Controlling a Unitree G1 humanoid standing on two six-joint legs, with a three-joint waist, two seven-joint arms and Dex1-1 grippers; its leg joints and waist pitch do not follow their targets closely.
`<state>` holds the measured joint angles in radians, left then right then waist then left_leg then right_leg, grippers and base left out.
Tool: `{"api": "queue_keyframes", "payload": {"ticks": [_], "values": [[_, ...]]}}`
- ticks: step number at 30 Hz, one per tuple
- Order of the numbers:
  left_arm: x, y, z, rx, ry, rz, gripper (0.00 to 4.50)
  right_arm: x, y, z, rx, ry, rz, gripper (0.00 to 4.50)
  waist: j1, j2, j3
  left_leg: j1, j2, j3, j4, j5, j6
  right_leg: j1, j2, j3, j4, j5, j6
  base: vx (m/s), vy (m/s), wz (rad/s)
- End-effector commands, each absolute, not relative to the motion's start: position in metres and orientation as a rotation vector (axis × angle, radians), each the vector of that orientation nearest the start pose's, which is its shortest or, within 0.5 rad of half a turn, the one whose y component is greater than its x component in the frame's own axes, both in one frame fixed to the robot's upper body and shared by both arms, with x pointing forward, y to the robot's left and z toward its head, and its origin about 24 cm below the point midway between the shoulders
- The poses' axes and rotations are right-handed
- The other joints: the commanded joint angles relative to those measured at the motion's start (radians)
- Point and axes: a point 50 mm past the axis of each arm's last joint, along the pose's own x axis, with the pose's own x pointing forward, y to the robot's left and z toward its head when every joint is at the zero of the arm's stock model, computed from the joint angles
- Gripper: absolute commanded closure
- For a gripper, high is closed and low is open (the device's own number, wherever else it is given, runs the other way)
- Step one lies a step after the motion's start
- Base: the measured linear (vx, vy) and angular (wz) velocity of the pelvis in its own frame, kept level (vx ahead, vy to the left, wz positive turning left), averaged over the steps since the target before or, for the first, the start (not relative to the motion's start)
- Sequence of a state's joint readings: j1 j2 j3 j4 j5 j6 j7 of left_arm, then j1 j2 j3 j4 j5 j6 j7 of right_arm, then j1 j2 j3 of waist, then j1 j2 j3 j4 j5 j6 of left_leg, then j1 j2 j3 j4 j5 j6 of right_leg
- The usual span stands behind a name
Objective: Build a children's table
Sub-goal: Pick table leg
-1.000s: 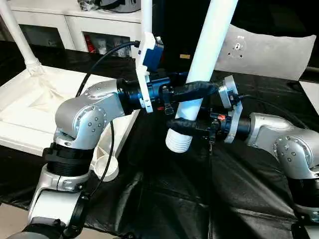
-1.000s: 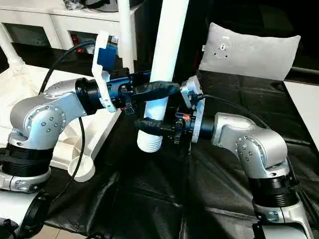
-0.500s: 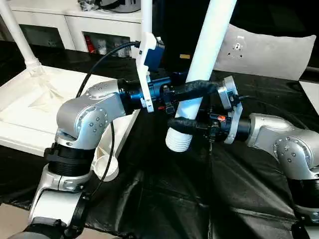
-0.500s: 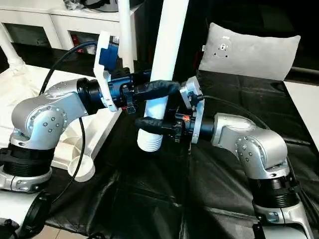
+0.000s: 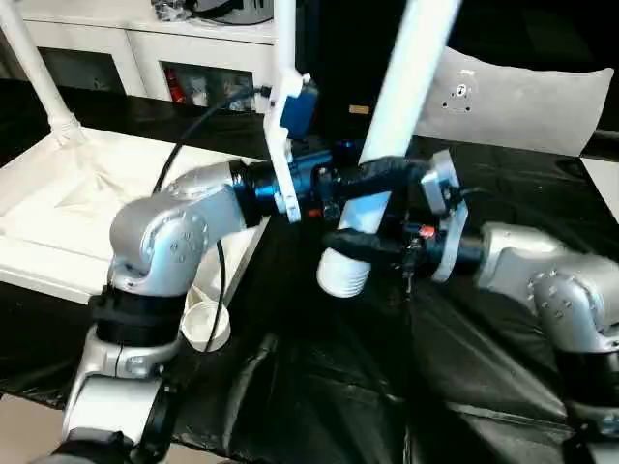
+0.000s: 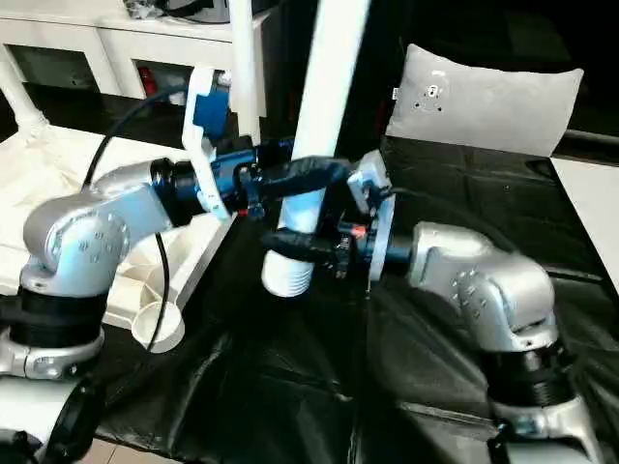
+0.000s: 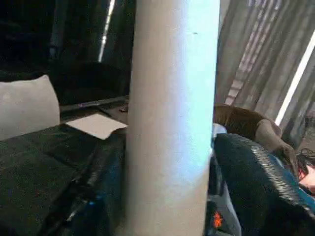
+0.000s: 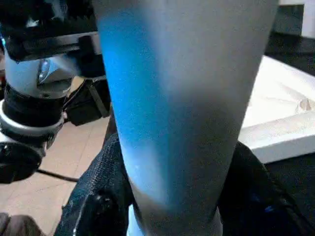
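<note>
Left eye view: both tools, left tool [image 5: 387, 176] and right tool [image 5: 363, 246], clench leg [image 5: 401, 106]; steer ribbed end toward tabletop [image 5: 58, 208] socket [image 5: 205, 326] at 8 o'clock, keeping the leg upright.

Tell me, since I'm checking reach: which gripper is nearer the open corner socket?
Right. The left gripper clamps the leg higher up; the right gripper clamps lower, closer to the socket.

Black sheet [image 5: 319, 387] covering the counter; grey-white cushion panel [image 5: 522, 97] leaning at 1 o'clock; white cabinet [image 5: 145, 48] standing at 11 o'clock, glass doors showing.
</note>
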<state>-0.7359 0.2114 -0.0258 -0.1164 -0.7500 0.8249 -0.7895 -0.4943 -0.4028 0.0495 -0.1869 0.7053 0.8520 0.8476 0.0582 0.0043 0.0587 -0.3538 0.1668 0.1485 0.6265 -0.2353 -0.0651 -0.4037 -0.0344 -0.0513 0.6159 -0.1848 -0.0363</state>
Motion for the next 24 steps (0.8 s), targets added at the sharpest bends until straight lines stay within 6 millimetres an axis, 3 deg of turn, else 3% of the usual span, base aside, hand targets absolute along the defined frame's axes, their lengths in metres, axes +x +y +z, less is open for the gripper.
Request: {"api": "queue_keyframes", "payload": {"ticks": [1,9,10,11,16,22,24], "values": [[0.279,0.056,0.226,-0.306,-0.071,-1.510,1.16,0.285,-0.121,0.156,0.216,0.228,1.185,2.59,0.002,-0.015,-0.073,-0.011,0.041,-0.003,-0.060,0.058,0.056,0.075,-0.086,0.053,-0.068,-0.175,-0.164,0.000,0.000,0.00],[0.271,0.052,0.220,-0.362,-0.048,-1.559,0.59,0.281,-0.115,0.146,0.205,0.251,1.187,2.59,0.003,-0.017,-0.070,-0.012,0.040,-0.002,-0.062,0.040,0.048,0.071,-0.087,0.052,-0.074,-0.234,-0.135,0.000,0.000,0.00],[0.268,0.052,0.220,-0.407,-0.048,-1.587,0.59,0.280,-0.114,0.144,0.216,0.254,1.184,2.59,0.003,-0.013,-0.070,-0.012,0.040,-0.003,-0.062,0.040,0.047,0.070,-0.087,0.052,-0.074,-0.229,-0.138,0.000,0.000,0.00],[0.267,0.052,0.221,-0.424,-0.050,-1.594,0.30,0.279,-0.113,0.144,0.221,0.256,1.184,2.59,0.003,-0.016,-0.071,-0.013,0.040,-0.004,-0.062,0.042,0.048,0.071,-0.086,0.051,-0.074,-0.220,-0.140,0.000,0.000,0.00],[0.264,0.053,0.224,-0.632,-0.082,-1.614,0.06,0.278,-0.110,0.141,0.261,0.210,1.105,2.59,0.004,-0.013,-0.069,-0.014,0.039,-0.002,-0.062,0.028,0.042,0.070,-0.087,0.052,-0.077,-0.236,-0.144,0.000,0.000,0.00],[0.288,0.068,0.217,-0.650,-0.139,-1.331,0.00,0.278,-0.112,0.136,0.267,0.205,1.021,2.59,-0.001,-0.015,-0.066,-0.011,0.041,-0.004,-0.068,0.005,0.031,0.068,-0.084,0.051,-0.087,-0.284,-0.114,0.000,0.000,0.00],[0.292,0.078,0.216,-0.655,-0.166,-1.238,0.00,0.277,-0.114,0.137,0.278,0.171,0.977,2.60,-0.002,-0.023,-0.066,-0.012,0.040,-0.003,-0.069,-0.005,0.027,0.069,-0.085,0.051,-0.088,-0.295,-0.109,0.000,0.000,0.00]]}}
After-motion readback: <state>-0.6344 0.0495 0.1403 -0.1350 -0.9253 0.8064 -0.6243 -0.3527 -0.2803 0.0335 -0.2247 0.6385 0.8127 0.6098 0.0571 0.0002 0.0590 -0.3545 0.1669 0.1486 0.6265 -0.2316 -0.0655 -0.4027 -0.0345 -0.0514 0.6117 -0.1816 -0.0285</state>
